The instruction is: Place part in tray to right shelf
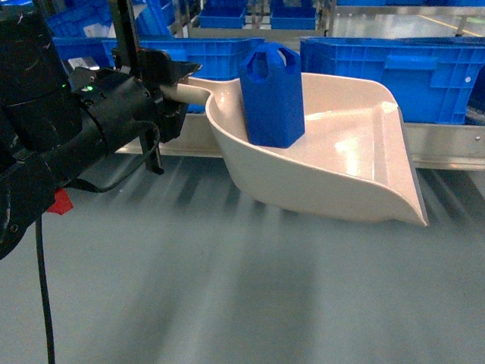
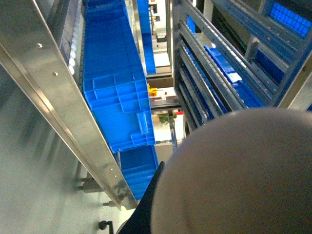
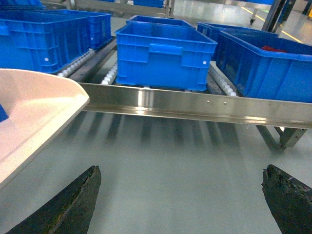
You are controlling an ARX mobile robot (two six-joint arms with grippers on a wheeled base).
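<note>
The cream tray [image 1: 341, 155] hangs in the air, carried by its handle [image 1: 191, 92], on which my left gripper [image 1: 180, 85] is shut. The blue part [image 1: 273, 95] stands upright inside the tray against its back wall. In the left wrist view the tray [image 2: 234, 175] fills the lower right and hides all but one dark finger [image 2: 146, 209]. The steel front rail of the shelf [image 1: 447, 144] runs just behind the tray. The right wrist view shows my right gripper [image 3: 180, 200] open over bare floor, the tray's lip [image 3: 34, 112] to its left and the shelf [image 3: 195, 105] ahead.
Large blue crates [image 1: 394, 72] sit on the shelf's rollers behind the rail. More crates [image 3: 165, 56] line up in the right wrist view, with a shelf leg [image 3: 280, 136] at right. Tall racks with blue crates [image 2: 117, 97] fill the left wrist view. Grey floor [image 1: 250, 288] lies below.
</note>
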